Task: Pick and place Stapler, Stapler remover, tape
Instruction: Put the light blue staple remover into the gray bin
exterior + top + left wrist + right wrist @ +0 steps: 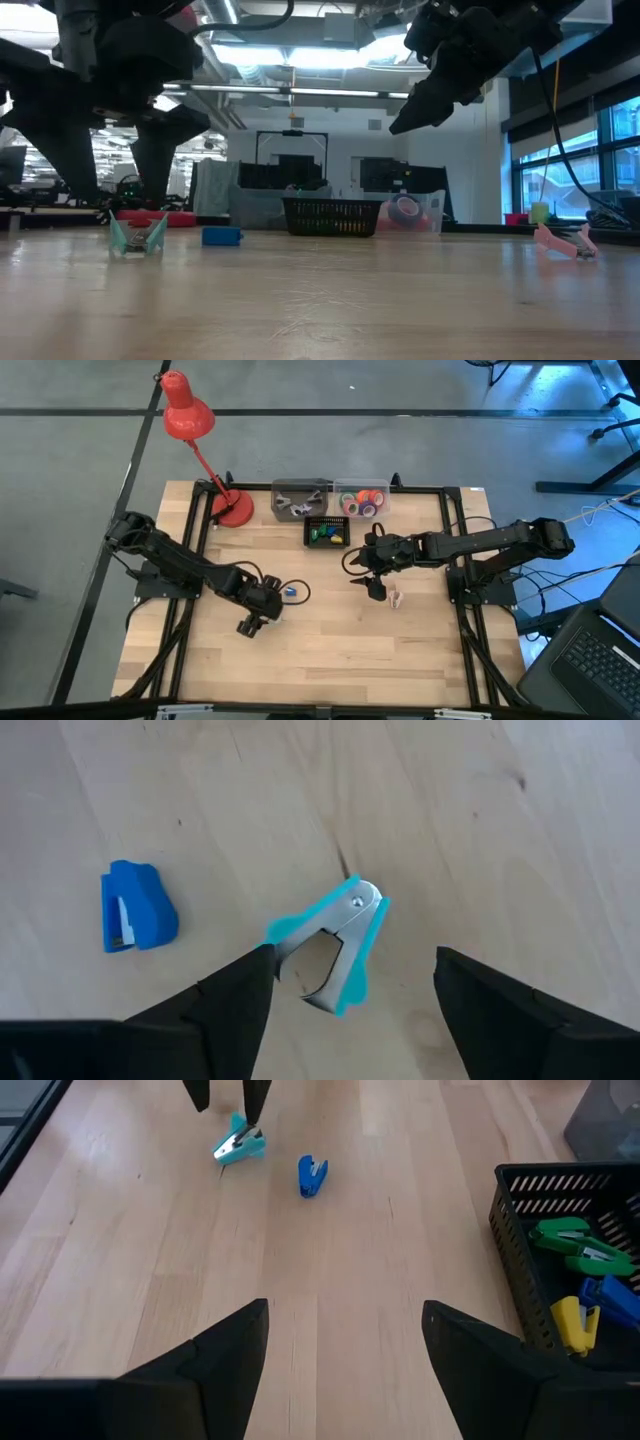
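Your left gripper [345, 995] is spread open right over the teal staple remover [335, 942], lying slantwise between its fingers, so just drop

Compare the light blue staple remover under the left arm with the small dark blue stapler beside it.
The light blue staple remover shows bare metal claws; the dark blue stapler looks all plastic with a white patch. The remover lies spread open between the left pincer's fingers; the stapler lies closed, off to one side. Both rest loose on the wooden table.
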`<state>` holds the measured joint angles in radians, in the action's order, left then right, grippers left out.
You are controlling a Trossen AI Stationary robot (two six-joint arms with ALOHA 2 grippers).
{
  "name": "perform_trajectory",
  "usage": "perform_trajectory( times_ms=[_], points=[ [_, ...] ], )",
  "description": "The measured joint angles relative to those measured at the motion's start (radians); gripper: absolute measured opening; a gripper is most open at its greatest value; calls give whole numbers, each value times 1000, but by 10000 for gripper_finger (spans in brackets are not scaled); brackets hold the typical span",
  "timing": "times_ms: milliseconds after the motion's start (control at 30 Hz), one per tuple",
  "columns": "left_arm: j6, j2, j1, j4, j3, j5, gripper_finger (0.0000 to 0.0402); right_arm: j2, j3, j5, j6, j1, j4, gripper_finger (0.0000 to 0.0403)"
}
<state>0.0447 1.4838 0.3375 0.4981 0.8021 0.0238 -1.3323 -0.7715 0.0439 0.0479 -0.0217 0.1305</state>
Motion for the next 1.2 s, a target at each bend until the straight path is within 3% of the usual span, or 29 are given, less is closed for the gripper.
perform_trajectory(
  times_ms=[467, 833, 1000, 1200],
  points=[
    [-111, 14, 56, 0, 0, 21, 233, 0, 0, 0, 0, 0, 0, 265],
    [-122, 147, 62, -6, 7, 79, 210, 0, 0, 0, 0, 0, 0, 265],
    [-153, 154, 64, -8, 6, 110, 167, 0, 0, 0, 0, 0, 0, 265],
    [-206, 150, 67, -13, 3, 163, 70, 0, 0, 0, 0, 0, -10, 265]
  ],
)
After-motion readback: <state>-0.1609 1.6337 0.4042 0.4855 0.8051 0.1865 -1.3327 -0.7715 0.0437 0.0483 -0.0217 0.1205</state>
